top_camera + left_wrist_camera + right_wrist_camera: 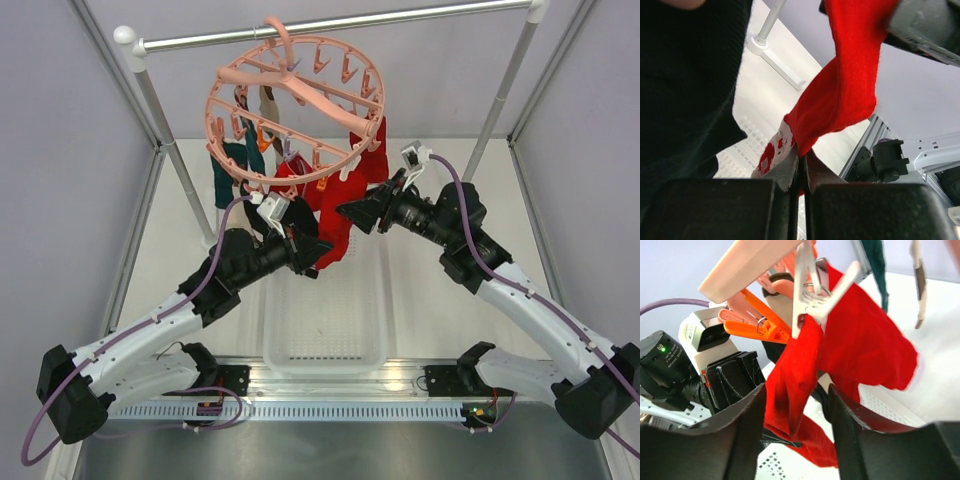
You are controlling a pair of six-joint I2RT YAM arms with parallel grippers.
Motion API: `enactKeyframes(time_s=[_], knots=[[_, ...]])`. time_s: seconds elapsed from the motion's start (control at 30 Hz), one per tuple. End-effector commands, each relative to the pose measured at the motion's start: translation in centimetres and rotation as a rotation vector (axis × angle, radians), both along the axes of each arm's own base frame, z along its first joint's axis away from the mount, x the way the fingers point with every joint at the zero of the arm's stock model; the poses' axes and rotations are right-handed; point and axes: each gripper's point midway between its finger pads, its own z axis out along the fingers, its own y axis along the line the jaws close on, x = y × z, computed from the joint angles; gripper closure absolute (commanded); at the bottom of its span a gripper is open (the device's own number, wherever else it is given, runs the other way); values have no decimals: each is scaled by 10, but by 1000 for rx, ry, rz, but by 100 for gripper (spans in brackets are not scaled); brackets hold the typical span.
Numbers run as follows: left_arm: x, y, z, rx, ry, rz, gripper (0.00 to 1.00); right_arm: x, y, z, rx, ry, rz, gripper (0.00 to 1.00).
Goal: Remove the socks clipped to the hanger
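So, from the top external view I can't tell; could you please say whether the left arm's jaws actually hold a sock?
Observer: Yes. The left wrist view shows the left jaws shut on the lower end of the red sock.
Operator: Thank you. And the right jaws?
Observer: Open, with one on each side of that same sock, higher up.
Operator: Is the sock off its clip?
Observer: No, a white clip pinches its top edge.

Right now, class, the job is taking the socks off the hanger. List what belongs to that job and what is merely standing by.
Belongs to the job:
hanger
red sock, pinched in the shut left gripper
teal socks
right gripper, open

Standing by:
metal rail
white basket
table
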Motion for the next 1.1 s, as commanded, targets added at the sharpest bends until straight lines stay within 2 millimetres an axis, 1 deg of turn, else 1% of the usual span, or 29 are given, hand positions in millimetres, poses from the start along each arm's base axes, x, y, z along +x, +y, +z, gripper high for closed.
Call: enactKeyframes(time_s=[0.0, 0.13, 0.2, 0.33, 0.4, 0.43, 0.5, 0.53, 0.57, 0.67, 0.83, 1.0, 1.07], knots=[[2, 0, 8, -38, 0, 20, 98, 7, -21, 9, -31, -97, -123, 39], [2, 1, 2, -25, 13, 27, 98, 11, -34, 18, -34, -144, -194, 35], [3, 2, -1, -19, 18, 33, 98, 13, -37, 27, -20, -174, -220, 36], [3, 1, -4, -16, 26, 33, 98, 20, -33, 39, -8, -217, -224, 35], [3, 1, -4, -14, 27, 32, 98, 28, -31, 39, -15, -216, -241, 35], [4, 1, -4, -14, 27, 33, 98, 31, -32, 44, -11, -226, -253, 35], [3, 1, -4, -14, 27, 33, 98, 38, -30, 46, -8, -237, -266, 33], [4, 1, -5, -12, 29, 32, 98, 39, -29, 53, 3, -247, -264, 32], [4, 1, -5, -10, 29, 33, 98, 42, -25, 51, 0, -244, -259, 32], [3, 1, -6, -7, 30, 30, 98, 47, -20, 57, 16, -251, -250, 31], [3, 2, -8, -1, 35, 33, 98, 42, -16, 67, 56, -267, -224, 30], [1, 3, -9, 4, 36, 30, 98, 43, -17, 72, 72, -286, -228, 29], [1, 3, -8, 2, 35, 30, 98, 43, -14, 75, 86, -296, -219, 28]])
